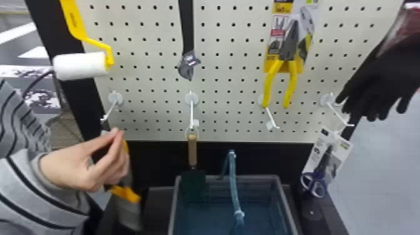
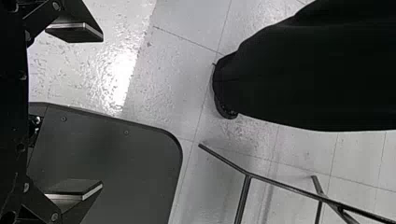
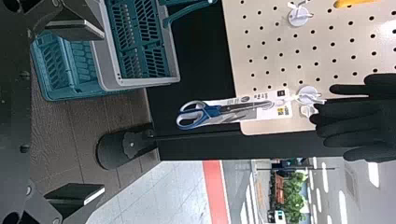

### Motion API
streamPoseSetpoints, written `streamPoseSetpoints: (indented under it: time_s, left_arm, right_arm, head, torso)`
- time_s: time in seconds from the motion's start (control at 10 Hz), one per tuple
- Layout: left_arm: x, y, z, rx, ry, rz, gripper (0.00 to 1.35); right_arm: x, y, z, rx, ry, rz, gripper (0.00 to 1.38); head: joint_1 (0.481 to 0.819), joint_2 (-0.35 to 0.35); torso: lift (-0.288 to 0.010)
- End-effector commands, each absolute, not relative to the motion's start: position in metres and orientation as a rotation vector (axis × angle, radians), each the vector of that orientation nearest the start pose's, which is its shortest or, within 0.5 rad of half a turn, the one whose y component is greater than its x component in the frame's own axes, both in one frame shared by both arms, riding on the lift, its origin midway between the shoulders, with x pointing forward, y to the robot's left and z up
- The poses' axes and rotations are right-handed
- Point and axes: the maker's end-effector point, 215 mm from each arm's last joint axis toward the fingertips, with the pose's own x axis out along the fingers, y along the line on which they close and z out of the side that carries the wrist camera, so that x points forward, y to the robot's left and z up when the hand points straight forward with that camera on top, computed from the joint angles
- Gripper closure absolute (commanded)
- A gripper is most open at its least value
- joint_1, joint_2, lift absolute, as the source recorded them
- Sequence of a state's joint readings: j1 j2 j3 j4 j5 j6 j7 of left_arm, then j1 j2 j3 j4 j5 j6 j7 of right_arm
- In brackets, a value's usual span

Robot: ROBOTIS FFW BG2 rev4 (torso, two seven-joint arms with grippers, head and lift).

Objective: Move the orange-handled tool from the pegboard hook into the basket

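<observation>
Head view. One orange-handled tool (image 1: 125, 194), upright, blade down, below the leftmost hook (image 1: 108, 111) of the pegboard (image 1: 218, 90); one person's hand (image 1: 89, 164) overlapping its handle. Whether it is held or already hung, we cannot tell. Hazard: reaching in now, we could meet the hand or pull against its grip. One basket (image 1: 286, 204), handle (image 1: 233, 184) raised across the opening; one wooden-handled turner (image 1: 192, 150) above the far rim. Hazard: either could snag the blade on a low carry, leaving the tool across the rim.

Left wrist view. One left gripper (image 2: 100, 111), fingers wide apart, nothing between; floor (image 2: 159, 79) beyond them and a metal frame (image 2: 285, 184) farther ahead. Hazard: that frame could be clipped should we swing the arm out wide.

Right wrist view. One right gripper (image 3: 102, 112), fingers likewise wide, empty. Basket ahead and to the left of these fingers, packaged scissors (image 3: 201, 114) ahead, black glove (image 3: 350, 116) farther ahead and higher. Hazard: sweeping forward, we could knock the scissors off. The tool, we judge, lies well left of these fingers, making the left arm likelier.
</observation>
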State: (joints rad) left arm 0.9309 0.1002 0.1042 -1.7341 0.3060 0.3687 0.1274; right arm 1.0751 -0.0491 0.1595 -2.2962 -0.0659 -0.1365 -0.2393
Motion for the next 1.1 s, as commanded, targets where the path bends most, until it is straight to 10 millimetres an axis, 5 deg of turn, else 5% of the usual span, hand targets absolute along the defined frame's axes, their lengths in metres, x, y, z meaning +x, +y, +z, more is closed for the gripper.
streamPoseSetpoints:
  time_s: [0.0, 1.0]
  left_arm:
    - [0.0669, 0.3187, -0.6875, -0.108, 1.126, 0.241, 0.19]
    - [0.0686, 0.315, -0.6918, -0.11, 1.136, 0.217, 0.18]
  right_arm:
    - [0.2702, -0.2055, -0.3723, 0.143, 0.237, -0.124, 0.14]
    - [0.2706, -0.2054, -0.3733, 0.147, 0.24, -0.125, 0.14]
  head:
    - [0.549, 0.0]
    - [0.549, 0.0]
  torso:
    - [-0.1]
    - [-0.1]
